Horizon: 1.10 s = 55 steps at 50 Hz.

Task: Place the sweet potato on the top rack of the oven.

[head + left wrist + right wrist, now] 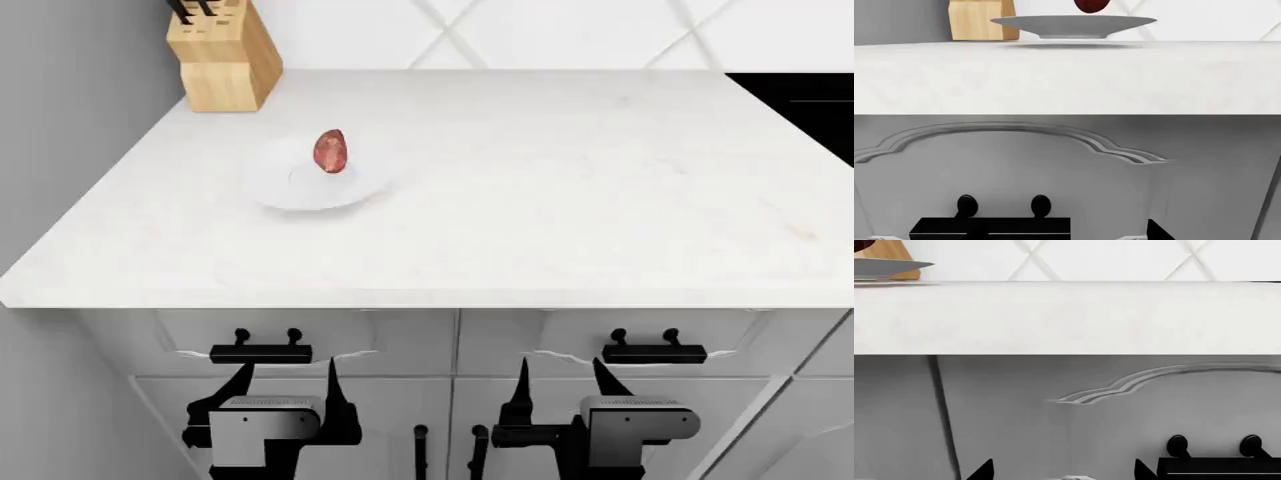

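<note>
A broad white stone countertop (561, 190) carries a light wooden knife block (223, 62) at its back left corner and, near it, a shallow white round plate (296, 188). On the plate lies the small reddish-brown oval sweet potato (331, 151). Below the counter edge, the left gripper (291, 392) and right gripper (561, 385) both hang with fingers spread, holding nothing.

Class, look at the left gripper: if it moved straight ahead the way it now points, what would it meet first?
Most likely the white cabinet front below the countertop. The left gripper points at it from below counter height, well under the plate. Depth is unclear.
</note>
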Motion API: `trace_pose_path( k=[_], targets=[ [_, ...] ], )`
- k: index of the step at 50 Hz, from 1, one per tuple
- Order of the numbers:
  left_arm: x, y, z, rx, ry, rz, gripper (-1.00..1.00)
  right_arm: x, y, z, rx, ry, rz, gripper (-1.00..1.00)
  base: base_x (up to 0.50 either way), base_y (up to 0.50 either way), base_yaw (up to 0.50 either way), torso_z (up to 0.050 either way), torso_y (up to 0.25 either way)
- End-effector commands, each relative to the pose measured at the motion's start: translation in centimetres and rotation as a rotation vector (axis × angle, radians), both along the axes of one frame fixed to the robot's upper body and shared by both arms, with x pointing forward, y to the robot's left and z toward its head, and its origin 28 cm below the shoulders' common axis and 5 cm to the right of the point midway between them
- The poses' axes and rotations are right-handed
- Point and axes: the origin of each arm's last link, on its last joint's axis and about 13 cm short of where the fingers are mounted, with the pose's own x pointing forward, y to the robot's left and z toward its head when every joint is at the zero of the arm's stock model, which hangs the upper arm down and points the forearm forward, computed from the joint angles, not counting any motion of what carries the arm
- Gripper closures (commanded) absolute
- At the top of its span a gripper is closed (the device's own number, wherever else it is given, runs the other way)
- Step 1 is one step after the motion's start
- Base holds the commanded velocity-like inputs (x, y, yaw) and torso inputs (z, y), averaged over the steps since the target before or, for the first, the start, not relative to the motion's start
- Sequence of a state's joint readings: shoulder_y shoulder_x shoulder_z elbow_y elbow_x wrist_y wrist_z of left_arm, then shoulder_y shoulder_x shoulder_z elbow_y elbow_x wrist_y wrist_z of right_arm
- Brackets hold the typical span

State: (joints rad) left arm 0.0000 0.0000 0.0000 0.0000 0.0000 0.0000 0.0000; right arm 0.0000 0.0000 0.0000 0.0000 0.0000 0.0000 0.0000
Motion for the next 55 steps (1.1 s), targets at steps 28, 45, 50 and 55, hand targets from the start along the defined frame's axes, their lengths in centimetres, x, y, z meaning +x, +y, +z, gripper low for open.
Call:
trace_pose_path(
  k=[28,45,50,55],
  targets=[
    [-3.0,-0.3,9.0,-0.012,-0.134,-0.052,-1.00,-3.6,-0.1,10.1,-0.024,-0.109,-0.062,-1.00,0.00,0.00,0.00,0.000,0.000],
    [-4.1,-0.4,16.8,0.014,-0.144,-0.127,-1.00,-5.8,-1.3,17.7,-0.069,-0.122,-0.060,-1.00,0.00,0.00,0.00,0.000,0.000],
    [-4.5,-0.4,17.3,0.010,-0.145,-0.128,-1.00,-6.1,-1.5,18.6,-0.073,-0.130,-0.071,-1.00,0.00,0.00,0.00,0.000,0.000],
    [-4.5,-0.4,17.5,-0.002,-0.141,-0.140,-1.00,-6.1,-1.5,18.9,-0.084,-0.136,-0.072,-1.00,0.00,0.00,0.00,0.000,0.000]
  ],
)
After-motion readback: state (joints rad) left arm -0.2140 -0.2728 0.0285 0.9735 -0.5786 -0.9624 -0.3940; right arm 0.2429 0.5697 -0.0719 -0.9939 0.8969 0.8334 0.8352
